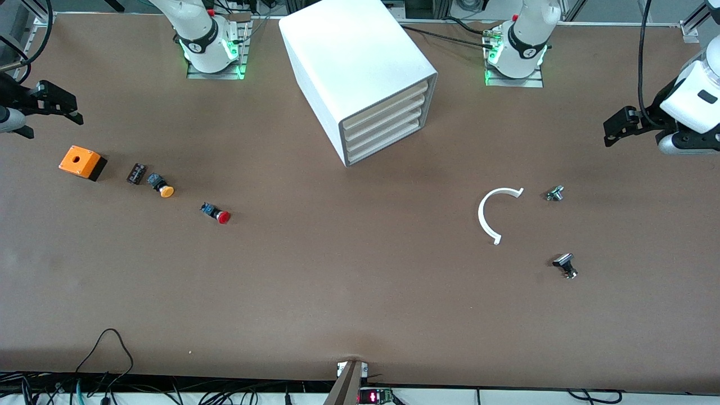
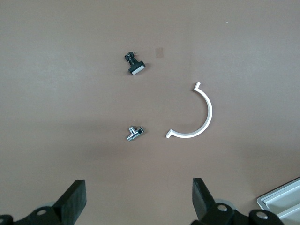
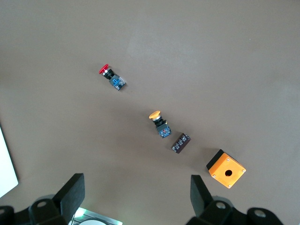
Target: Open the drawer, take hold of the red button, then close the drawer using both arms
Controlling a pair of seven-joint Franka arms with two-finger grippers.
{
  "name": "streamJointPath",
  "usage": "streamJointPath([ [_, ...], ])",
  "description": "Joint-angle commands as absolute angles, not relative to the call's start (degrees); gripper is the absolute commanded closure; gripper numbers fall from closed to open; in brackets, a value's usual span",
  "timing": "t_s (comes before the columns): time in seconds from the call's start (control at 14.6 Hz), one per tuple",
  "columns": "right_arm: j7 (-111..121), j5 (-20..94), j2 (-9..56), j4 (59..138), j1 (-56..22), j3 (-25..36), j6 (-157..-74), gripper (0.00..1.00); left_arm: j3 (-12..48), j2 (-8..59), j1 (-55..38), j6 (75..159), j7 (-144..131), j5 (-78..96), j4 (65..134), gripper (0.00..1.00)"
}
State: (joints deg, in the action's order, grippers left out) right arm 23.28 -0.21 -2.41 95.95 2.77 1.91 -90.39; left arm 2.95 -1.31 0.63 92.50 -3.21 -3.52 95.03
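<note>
The white cabinet (image 1: 360, 73) stands between the two arm bases. All four cream fronts are flush, and the drawer (image 1: 385, 145), the lowest one, is shut. The button (image 1: 216, 213) with its red cap lies on its side on the table toward the right arm's end, also visible in the right wrist view as the button (image 3: 111, 77). My right gripper (image 1: 62, 104) hangs open over that end of the table, near the orange box, empty (image 3: 136, 194). Over the left arm's end, my left gripper (image 1: 616, 128) is also open and holds nothing (image 2: 139, 199).
An orange box with a hole (image 1: 81, 162), a small black block (image 1: 135, 173) and an orange-capped button (image 1: 162, 187) lie beside the red button. Toward the left arm's end lie a white curved piece (image 1: 490, 214), a small metal part (image 1: 554, 193) and a black flat-capped part (image 1: 565, 264).
</note>
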Motion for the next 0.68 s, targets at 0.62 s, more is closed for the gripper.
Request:
streamJointPath([
  [0.62, 24.2, 0.4, -1.4, 94.3, 2.5, 2.1, -90.5, 0.0, 3.1, 0.8, 1.1, 91.4, -3.1, -4.6, 92.6, 0.0],
])
